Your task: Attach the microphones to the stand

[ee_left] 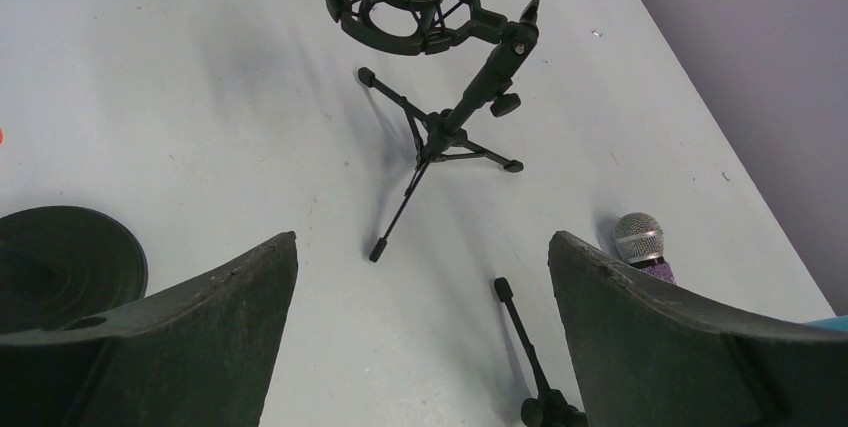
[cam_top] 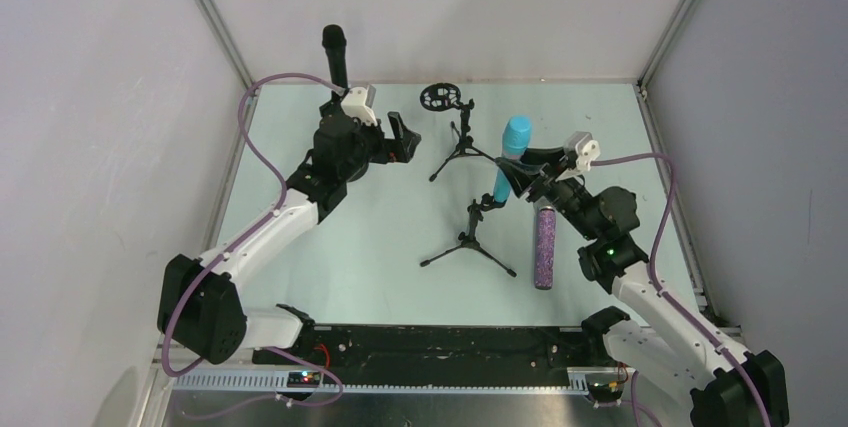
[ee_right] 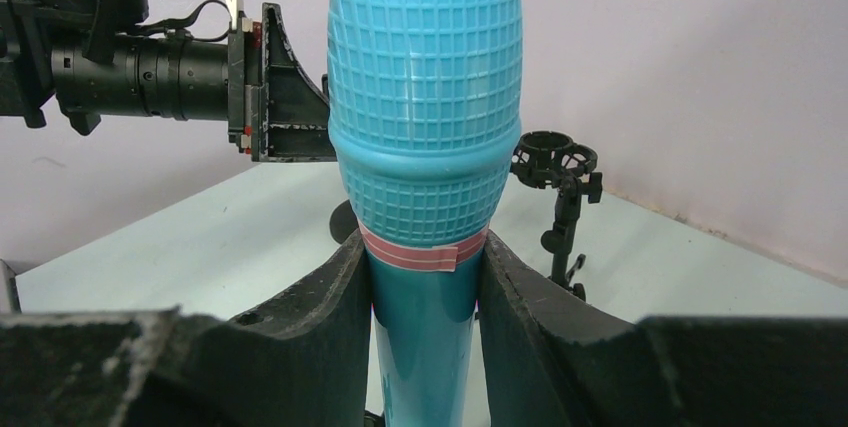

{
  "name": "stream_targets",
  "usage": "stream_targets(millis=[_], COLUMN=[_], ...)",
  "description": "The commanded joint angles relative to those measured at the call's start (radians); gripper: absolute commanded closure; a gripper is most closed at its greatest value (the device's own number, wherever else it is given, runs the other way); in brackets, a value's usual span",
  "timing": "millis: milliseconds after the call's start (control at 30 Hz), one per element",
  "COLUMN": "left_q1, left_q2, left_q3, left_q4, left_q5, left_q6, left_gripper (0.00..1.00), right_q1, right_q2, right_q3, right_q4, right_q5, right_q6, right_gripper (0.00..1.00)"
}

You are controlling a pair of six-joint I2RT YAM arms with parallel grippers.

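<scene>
Above the near tripod stand (cam_top: pixel 470 239), our right hand (cam_top: pixel 521 177) clamps the cyan-blue microphone (cam_top: pixel 512 152) nearly upright, tail pointing down toward it, while our left hand (cam_top: pixel 401 138) gapes wide and empty.

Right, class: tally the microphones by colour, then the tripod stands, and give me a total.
Black microphone: 1
Cyan-blue microphone: 1
Glittery purple microphone: 1
Tripod stands: 2 (far ring-mount stand, nearer stand)
Total: 5
</scene>
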Motion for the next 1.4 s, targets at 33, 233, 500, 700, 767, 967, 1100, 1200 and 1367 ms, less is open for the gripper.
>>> stream_targets(millis=[33, 233, 500, 700, 767, 967, 1100, 1200, 1367], left_q1=[-0.006, -0.007, -0.011, -0.020, -0.024, -0.033, -0.040, -0.045, -0.049], left_q2=[0.001, 0.006, 0.008, 0.013, 0.015, 0.015, 0.020, 0.019, 0.018], left_q3=[0.031, 0.033, 0.035, 0.035, 0.035, 0.033, 0.033, 0.033, 0.034], left_q4=[0.028, 0.028, 0.028, 0.028, 0.028, 0.030, 0.028, 0.028, 0.028], left_q5=[0.018, 0.022, 0.034, 0.035, 0.035, 0.030, 0.033, 0.034, 0.031], left_q6=[-0.014, -0.016, -0.006, -0.013, -0.013, -0.008, -0.006, -0.005, 0.003], left_gripper=[0.02, 0.02, 0.02, 0.02, 0.02, 0.02, 0.02, 0.02, 0.01], right_q1=[-0.002, -0.005, -0.007, -0.005, -0.006, -0.003, 0.003, 0.006, 0.012], right_q2=[-0.015, -0.008, -0.007, -0.007, -0.008, -0.008, -0.009, -0.008, -0.001], right_q3=[-0.053, -0.092, -0.125, -0.155, -0.169, -0.188, -0.203, -0.220, -0.244], right_q4=[0.044, 0.082, 0.074, 0.065, 0.067, 0.047, 0.043, 0.046, 0.055], right_q5=[-0.010, -0.028, -0.034, -0.035, -0.034, -0.028, -0.022, -0.021, -0.015], right_q6=[-0.027, -0.016, -0.009, 0.002, 0.003, 0.015, 0.014, 0.011, 0.010], right_gripper=[1.00, 1.00, 1.00, 1.00, 1.00, 1.00, 1.00, 1.00, 1.00])
